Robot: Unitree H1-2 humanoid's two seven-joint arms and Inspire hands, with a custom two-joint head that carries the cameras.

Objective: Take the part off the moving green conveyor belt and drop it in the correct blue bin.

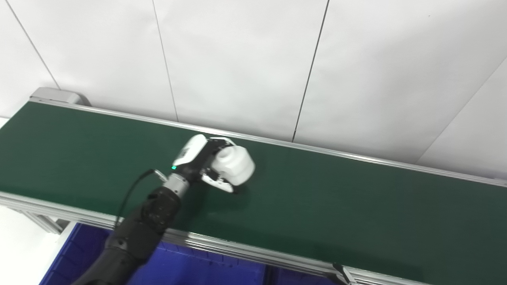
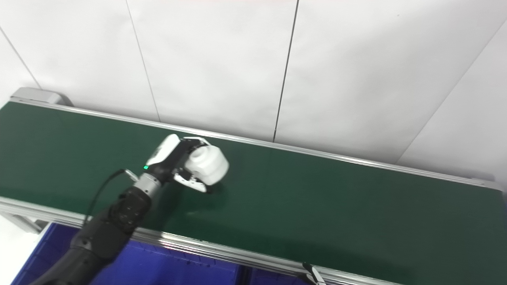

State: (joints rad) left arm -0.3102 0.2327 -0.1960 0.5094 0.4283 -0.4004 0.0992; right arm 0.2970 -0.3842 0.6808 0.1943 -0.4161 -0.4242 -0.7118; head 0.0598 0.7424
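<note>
White plastic bottle-shaped part [image 1: 234, 168] sits clasped in the left hand [image 1: 206, 162] on the green conveyor belt [image 1: 356, 198]. Lift straight up, grip firm, before swinging toward the blue bin [image 1: 178, 269].

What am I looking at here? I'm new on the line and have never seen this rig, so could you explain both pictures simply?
Both pictures show the same moment, taken by two cameras side by side on a humanoid robot's head, looking down at its work. The long dark green surface is a conveyor belt with metal rails, in front of a white panelled wall. The black arm coming in from the lower left ends in the left robot hand, which has fingers and a thumb. They are closed around a white plastic part, shaped like a small jar with a narrower neck, just at the belt's surface. Below the belt's near edge you can see part of a blue bin. Only a bit of the right robot hand is in view, at the bottom edge.
</note>
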